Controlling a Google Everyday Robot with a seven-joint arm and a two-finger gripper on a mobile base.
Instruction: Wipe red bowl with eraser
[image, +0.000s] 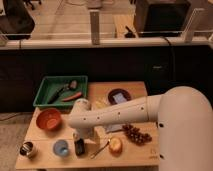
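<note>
Camera view: gripper (79, 139) hangs directly over the eraser (79, 147)

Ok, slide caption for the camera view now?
Pincer poised at the black eraser beside the light-blue cup; red bowl apart from both.
</note>
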